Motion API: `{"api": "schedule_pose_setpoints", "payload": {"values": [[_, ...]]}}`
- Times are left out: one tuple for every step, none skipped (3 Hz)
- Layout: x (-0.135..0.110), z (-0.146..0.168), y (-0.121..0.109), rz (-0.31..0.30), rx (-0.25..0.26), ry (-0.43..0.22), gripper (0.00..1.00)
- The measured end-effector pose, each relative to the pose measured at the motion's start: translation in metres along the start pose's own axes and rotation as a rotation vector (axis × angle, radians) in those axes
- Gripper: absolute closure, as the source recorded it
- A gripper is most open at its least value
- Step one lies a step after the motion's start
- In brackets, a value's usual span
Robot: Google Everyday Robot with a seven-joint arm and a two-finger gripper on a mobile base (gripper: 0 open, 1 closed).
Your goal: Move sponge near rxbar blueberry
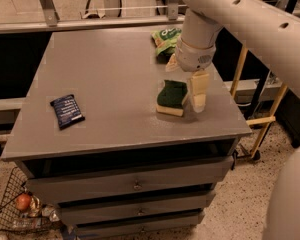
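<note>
Gripper (pixel 198 91) low at right edge of sponge (pixel 171 96), probably lining up grasp; spread or pressed together, cannot tell. Rxbar blueberry (pixel 67 111) well apart, left side of desk (pixel 115 74).

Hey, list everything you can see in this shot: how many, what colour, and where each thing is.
sponge: one, dark green top on pale yellow base, right part of the tabletop
rxbar blueberry: one, navy, left part of the tabletop
snack bag: one, bright green, back of the tabletop, partly behind the arm
cabinet: one, grey, drawers in front, centre
wire basket: one, dark, on the floor at lower left
round fruit: one, reddish, in the wire basket
arm: one, off-white, reaching in from upper right
pincer: one, cream, right beside the sponge
</note>
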State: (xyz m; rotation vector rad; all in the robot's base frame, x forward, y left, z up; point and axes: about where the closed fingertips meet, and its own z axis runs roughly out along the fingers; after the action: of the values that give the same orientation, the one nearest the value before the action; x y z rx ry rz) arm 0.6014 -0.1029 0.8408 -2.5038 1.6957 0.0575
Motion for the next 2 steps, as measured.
{"api": "schedule_pose_setpoints", "payload": {"values": [[0.0006,0.0136,-0.0017,-0.01,-0.025,-0.008,0.26],[0.0003,0.0187,-0.0019,-0.014,-0.035,-0.014,0.47]]}}
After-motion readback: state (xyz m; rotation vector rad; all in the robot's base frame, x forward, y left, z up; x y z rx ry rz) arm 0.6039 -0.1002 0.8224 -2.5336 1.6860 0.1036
